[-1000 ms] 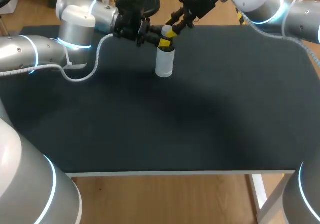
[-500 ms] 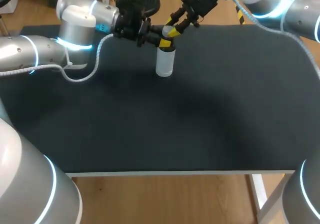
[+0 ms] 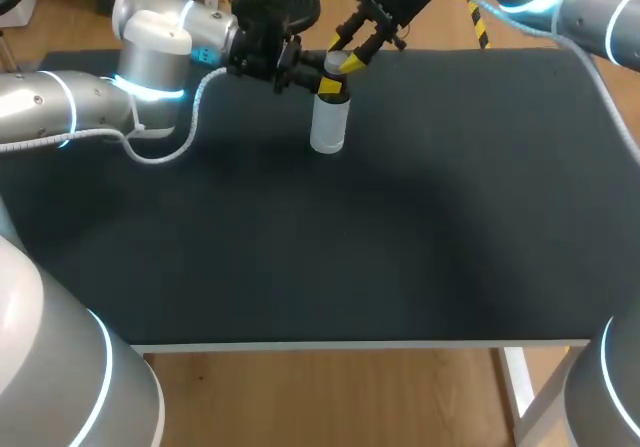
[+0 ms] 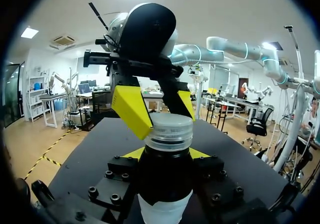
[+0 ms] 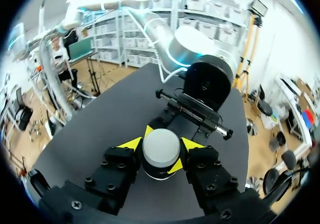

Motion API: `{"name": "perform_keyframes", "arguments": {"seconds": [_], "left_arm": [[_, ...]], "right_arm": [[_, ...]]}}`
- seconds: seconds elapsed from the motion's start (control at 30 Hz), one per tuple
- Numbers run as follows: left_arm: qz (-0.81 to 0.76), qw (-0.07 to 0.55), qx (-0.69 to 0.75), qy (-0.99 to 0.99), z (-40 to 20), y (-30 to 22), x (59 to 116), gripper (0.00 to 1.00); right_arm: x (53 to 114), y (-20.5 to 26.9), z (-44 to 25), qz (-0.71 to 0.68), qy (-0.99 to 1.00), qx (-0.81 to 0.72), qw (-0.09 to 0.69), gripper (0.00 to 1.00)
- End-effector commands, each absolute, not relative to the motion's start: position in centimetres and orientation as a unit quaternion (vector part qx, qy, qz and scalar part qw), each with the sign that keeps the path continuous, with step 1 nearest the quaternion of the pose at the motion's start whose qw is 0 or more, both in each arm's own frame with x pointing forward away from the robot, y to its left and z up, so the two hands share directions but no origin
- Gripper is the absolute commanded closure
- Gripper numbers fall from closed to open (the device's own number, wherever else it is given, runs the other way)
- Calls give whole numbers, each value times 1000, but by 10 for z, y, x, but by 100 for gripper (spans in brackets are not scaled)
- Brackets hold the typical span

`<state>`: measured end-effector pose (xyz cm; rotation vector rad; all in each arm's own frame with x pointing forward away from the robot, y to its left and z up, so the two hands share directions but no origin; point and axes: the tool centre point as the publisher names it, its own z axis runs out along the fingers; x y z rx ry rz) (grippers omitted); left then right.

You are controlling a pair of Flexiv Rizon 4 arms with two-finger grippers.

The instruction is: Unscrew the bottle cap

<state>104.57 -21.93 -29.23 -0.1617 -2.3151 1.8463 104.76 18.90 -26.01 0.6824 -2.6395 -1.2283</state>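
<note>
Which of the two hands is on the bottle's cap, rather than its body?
The right hand: its yellow tips grip the cap from two sides. The left hand clamps the bottle lower down, at the neck.

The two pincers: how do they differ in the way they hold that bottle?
The left pincer comes in level from the side and clamps the bottle just below its top. The right pincer angles down from above and closes on the cap. Both have yellow tips and are shut.
</note>
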Motion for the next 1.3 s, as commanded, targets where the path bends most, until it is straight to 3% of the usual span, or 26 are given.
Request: {"name": "perform_keyframes", "arguments": {"seconds": [0.03, 0.67, 0.7, 0.73, 1.0, 1.3], "left_arm": [[621, 89, -55, -777, -295, -219, 1050, 100], [621, 89, -55, -777, -295, -219, 1050, 100], [621, 89, -55, -777, -295, -219, 1050, 100], [621, 89, -55, -777, -295, -219, 1050, 100], [621, 89, -55, -777, -295, -219, 1050, 100], [621, 89, -55, -777, -295, -219, 1050, 100]], "right_arm": [[1050, 189, -255, -383, -870, 282, 132, 100], [1048, 190, -250, -339, -846, 386, 143, 100], [1047, 190, -251, -332, -852, 380, 137, 97], [1047, 191, -251, -332, -854, 377, 135, 0], [1050, 194, -248, -381, -884, 246, 114, 0], [1046, 196, -252, -376, -921, 91, 33, 0]]}}
